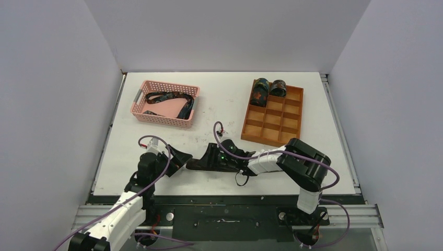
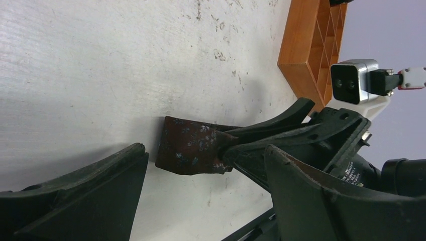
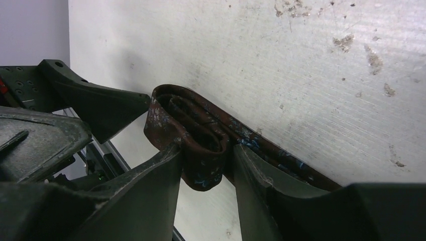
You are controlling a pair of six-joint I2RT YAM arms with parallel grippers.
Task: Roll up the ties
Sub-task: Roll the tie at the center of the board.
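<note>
Pinching a half-rolled tie (image 3: pixel 196 133) at the near middle of the table (image 1: pixel 219 89).
Top view: three rolled ties (image 1: pixel 259 91) sit in the one tray (image 1: pixel 292 112), and loose ties (image 1: pixel 170 98) lie in the one basket (image 1: pixel 143 112), their number unclear. Left wrist: the left gripper (image 2: pixel 205 150) gapes wide and empty. Right wrist: the right gripper (image 3: pixel 206 150) clamps the tie; any slackening could let it unwind.

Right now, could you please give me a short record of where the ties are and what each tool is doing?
tie on table: partly rolled, lying on the white table between the two tools
right tool: shut on the roll, one finger on each side
left tool: open, beside the roll, holding nothing
basket: pink, far left, holds a loose tie
tray: wooden, far right, with three rolled ties in its far left compartments
</note>
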